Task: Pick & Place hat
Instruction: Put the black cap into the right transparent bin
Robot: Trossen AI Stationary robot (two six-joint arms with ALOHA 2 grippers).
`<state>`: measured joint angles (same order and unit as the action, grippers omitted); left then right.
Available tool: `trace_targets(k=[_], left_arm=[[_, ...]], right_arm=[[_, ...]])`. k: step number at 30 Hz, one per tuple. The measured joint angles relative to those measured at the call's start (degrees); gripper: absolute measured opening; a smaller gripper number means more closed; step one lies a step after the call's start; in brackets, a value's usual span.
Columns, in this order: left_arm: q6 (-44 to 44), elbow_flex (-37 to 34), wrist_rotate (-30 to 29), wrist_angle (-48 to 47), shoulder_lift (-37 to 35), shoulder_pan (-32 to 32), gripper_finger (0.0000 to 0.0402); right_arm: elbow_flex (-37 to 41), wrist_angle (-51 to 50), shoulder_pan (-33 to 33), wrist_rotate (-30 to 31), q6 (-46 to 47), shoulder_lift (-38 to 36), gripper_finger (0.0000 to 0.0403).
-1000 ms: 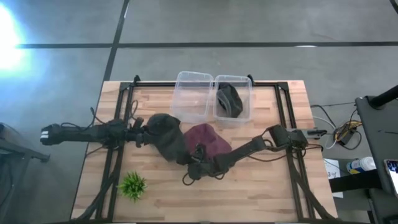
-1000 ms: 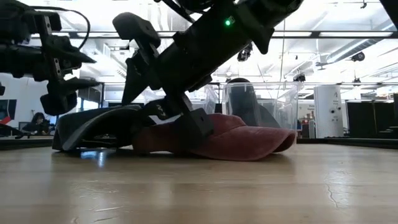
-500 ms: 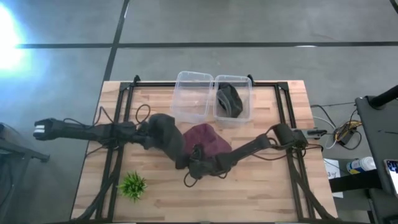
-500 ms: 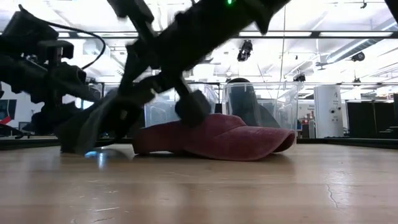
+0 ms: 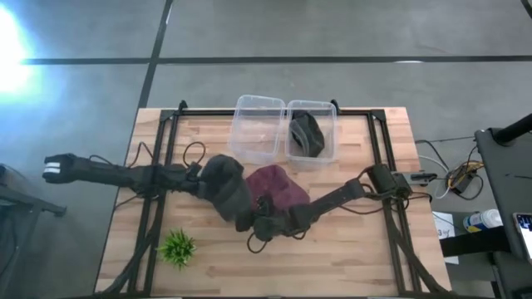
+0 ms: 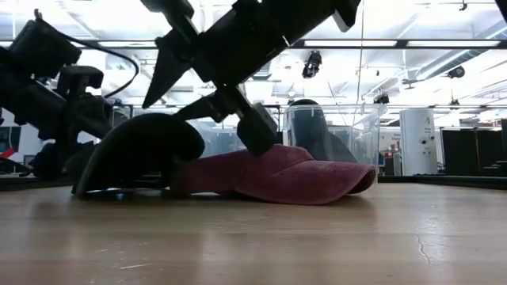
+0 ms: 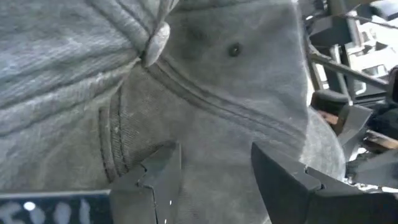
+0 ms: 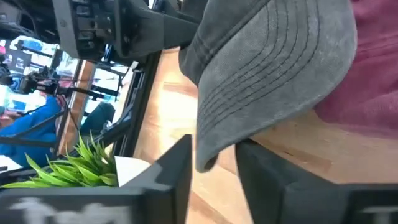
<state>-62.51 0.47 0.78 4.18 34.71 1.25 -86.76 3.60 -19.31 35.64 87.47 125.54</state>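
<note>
A grey cap (image 5: 223,184) lies on the wooden table, its brim end (image 5: 241,218) toward the near edge. It rests partly against a maroon cap (image 5: 279,188) lying flat beside it. My left gripper (image 5: 196,176) is open at the back of the grey crown (image 7: 211,106), which fills the left wrist view. My right gripper (image 5: 256,224) is open, and its fingers stand on either side of the grey brim's edge (image 8: 208,155). A dark cap (image 5: 306,133) lies in the right clear bin. My left gripper comes slanting down from the table's left, its open fingers (image 7: 155,177) standing on either side of the crown's back cloth (image 7: 211,155). I cannot tell whether they touch it. My right gripper has the brim's edge (image 8: 206,163) between its open fingers (image 8: 180,165). I cannot tell whether they touch it.
Two clear plastic bins stand side by side at the table's far edge. The left bin (image 5: 256,124) is empty and the right bin (image 5: 331,137) holds the dark cap. A small green plant (image 5: 176,247) stands near the front left. Bare wood lies at the near right.
My left gripper has moved down and in toward the grey cap. My right gripper has risen from low over the caps and now stands higher at the brim. The grey cap lay flat before. Its crown now stands up rounded.
</note>
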Motion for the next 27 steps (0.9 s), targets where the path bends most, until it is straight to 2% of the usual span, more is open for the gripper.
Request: trace_targets(k=[4, 7, 14, 18, 23, 26, 27], left_arm=[[-1.0, 0.0, -0.9, 3.2, 2.5, -1.6, 0.019], [-1.2, 0.0, -1.1, 6.7, 4.9, -2.9, 0.019], [-2.0, 0.6, -3.4, 12.4, 10.4, -5.2, 0.019], [-2.3, 1.4, -3.3, 12.8, 12.1, -5.6, 0.019], [-1.7, 3.2, -2.9, 13.5, 12.1, -5.7, 0.019], [2.1, 5.3, 0.8, 14.0, 11.4, -5.7, 0.019], [3.9, 6.2, 2.9, 14.0, 11.0, -5.8, 0.019]], right_arm=[[0.0, 0.1, 1.0, 1.1, 0.0, 0.0, 0.0168], [0.0, 0.5, 2.2, 1.6, 0.4, 0.0, 0.0189], [0.0, 3.7, 4.3, -1.4, -0.4, 0.1, 0.0191], [0.0, 2.6, 4.3, -2.3, -0.7, 0.1, 0.0163], [0.0, 0.4, 4.1, -3.6, -0.7, 0.1, 0.0081], [0.0, -0.7, 3.2, -3.1, -2.7, -0.6, 0.0024], [0.0, -1.4, 2.9, -3.1, -3.3, -1.2, 0.0019]])
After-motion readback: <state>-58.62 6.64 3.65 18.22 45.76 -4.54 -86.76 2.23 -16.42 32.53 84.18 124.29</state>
